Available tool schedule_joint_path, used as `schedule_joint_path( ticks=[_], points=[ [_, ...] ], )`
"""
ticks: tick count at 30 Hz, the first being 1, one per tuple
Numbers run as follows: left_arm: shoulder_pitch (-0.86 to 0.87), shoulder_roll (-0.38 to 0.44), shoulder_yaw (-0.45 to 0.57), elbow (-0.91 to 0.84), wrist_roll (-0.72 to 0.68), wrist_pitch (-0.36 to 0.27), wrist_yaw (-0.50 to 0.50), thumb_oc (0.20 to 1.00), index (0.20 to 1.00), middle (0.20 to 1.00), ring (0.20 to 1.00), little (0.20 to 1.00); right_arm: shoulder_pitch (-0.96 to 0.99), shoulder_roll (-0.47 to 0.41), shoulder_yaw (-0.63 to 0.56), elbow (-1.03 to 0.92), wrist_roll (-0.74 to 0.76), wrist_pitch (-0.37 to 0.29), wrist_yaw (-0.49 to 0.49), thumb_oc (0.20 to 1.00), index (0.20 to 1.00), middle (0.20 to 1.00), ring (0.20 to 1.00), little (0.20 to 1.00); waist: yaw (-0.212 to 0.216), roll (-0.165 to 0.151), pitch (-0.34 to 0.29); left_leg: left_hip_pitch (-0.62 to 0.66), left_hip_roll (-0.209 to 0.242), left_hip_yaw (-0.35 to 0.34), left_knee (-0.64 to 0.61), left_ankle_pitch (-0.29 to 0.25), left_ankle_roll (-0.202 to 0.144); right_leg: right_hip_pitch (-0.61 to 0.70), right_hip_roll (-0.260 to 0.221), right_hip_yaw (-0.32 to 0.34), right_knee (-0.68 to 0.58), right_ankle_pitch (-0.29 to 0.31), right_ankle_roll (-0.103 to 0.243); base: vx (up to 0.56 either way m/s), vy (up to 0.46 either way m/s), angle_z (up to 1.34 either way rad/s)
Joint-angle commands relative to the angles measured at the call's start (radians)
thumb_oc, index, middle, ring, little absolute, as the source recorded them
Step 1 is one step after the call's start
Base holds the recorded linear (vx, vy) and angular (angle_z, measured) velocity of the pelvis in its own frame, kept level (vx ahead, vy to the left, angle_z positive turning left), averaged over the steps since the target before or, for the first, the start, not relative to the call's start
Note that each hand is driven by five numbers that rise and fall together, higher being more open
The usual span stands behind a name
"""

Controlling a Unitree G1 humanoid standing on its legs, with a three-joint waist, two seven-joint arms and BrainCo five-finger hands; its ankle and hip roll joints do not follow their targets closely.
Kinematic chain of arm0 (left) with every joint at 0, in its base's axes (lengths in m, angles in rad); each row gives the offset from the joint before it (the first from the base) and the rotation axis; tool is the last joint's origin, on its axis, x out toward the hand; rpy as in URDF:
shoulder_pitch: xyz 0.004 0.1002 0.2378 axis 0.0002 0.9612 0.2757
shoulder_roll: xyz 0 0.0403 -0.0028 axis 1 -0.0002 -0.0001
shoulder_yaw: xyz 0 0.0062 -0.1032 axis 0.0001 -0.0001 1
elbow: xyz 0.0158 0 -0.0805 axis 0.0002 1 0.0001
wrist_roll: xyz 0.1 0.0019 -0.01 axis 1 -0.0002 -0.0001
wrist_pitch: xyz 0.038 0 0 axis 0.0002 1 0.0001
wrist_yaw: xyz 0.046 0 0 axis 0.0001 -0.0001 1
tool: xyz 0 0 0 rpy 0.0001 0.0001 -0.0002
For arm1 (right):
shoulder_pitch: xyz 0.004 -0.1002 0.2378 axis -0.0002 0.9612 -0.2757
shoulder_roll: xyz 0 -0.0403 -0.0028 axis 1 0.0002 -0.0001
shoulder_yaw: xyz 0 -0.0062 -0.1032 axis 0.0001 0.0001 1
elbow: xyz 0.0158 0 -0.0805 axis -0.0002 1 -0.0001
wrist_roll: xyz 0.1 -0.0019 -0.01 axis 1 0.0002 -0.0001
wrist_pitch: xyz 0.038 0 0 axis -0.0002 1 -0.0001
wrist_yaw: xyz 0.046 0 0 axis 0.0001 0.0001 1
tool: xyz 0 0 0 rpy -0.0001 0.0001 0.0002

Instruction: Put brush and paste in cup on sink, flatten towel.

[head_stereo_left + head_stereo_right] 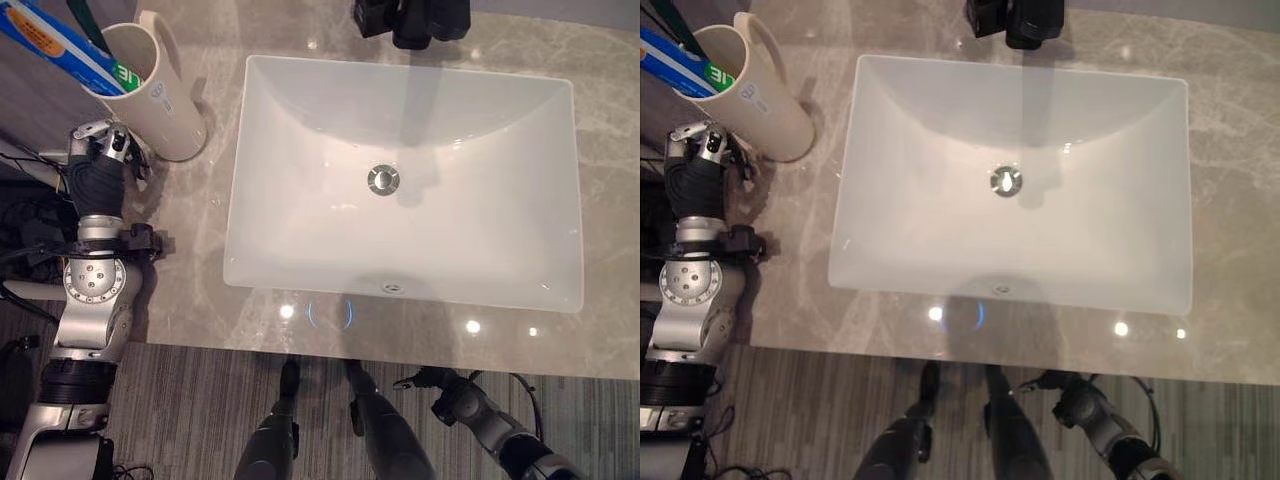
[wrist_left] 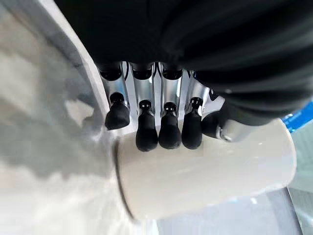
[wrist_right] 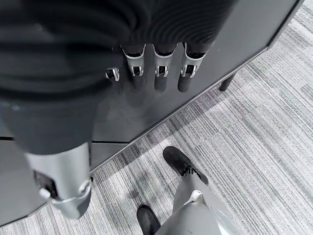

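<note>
- Cup (image 1: 160,95), cream with a side handle, stands at the upper left of the frame on the grey marbled counter (image 1: 600,200), just left of the white basin (image 1: 300,250).
- Paste, a blue and green tube (image 1: 70,50), leans out of the cup's mouth toward the upper left corner; a dark thin handle beside it may be the brush, though I can't make it out for sure.
- My left hand (image 1: 100,160) sits at the left edge of the frame just below the cup; in my left wrist view the fingertips (image 2: 146,137) curl down against the cup's wall (image 2: 205,181), and the thumb seems to lie on it too, so I read this as a touch on the cup, not a grip.
- My right hand (image 1: 445,385) hangs at the lower right, below the counter's front edge, fingers (image 3: 159,73) relaxed and holding nothing, over grey striped carpet (image 3: 264,122) beside a dark cabinet front (image 3: 234,34).
- Basin has a round metal drain (image 1: 383,179) at its middle and a black tap (image 1: 410,20) at the top edge.
- Bare counter runs along the front edge and widens at the right of the basin.
</note>
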Motion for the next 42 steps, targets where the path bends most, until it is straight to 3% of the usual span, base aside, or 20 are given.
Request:
schedule_joint_path(
  ticks=[1, 9, 26, 42],
  points=[
    [0.113, -0.056, -0.021, 0.012, 0.016, 0.007, -0.015, 0.2, 0.2, 0.2, 0.2, 0.2, 0.025, 0.015, -0.012, -0.014, 0.022, -0.034, -0.013, 1.0, 1.0, 1.0, 1.0, 1.0, 0.001, -0.006, -0.04, 0.024, -0.06, 0.017, -0.007, -0.004, 0.058, -0.039, -0.024, 0.028, 0.088, -0.078, 0.055, 0.0, 0.0, 0.0],
    [0.21, -0.074, 0.01, -0.079, 0.008, 0.003, -0.054, 0.2, 0.2, 0.2, 0.2, 0.2, 0.04, 0.023, -0.04, 0.004, 0.024, -0.035, -0.017, 1.0, 1.0, 1.0, 1.0, 1.0, 0.012, 0.004, -0.051, 0.03, -0.057, 0.017, -0.017, 0.001, 0.054, -0.029, -0.024, 0.02, 0.076, -0.075, 0.053, -0.01, -0.005, 0.01],
    [0.152, -0.06, -0.024, -0.089, 0.005, 0.0, -0.051, 0.2, 0.2, 0.2, 0.2, 0.2, 0.045, 0.007, -0.024, 0.016, 0.013, -0.037, -0.018, 1.0, 1.0, 1.0, 1.0, 1.0, 0.0, 0.008, -0.036, 0.008, -0.046, 0.017, -0.045, 0.033, 0.038, -0.047, -0.019, 0.015, 0.058, -0.062, 0.045, -0.02, -0.017, 0.02],
    [0.019, -0.046, -0.073, 0.028, -0.104, -0.014, -0.015, 0.2, 0.2, 0.2, 0.2, 0.2, 0.045, -0.004, -0.038, 0.026, 0.033, -0.032, -0.045, 1.0, 1.0, 1.0, 1.0, 1.0, -0.026, 0.031, -0.026, -0.011, -0.043, 0.034, -0.054, 0.041, 0.028, -0.067, -0.019, 0.017, 0.053, -0.06, 0.048, 0.02, 0.003, -0.02]
  ],
)
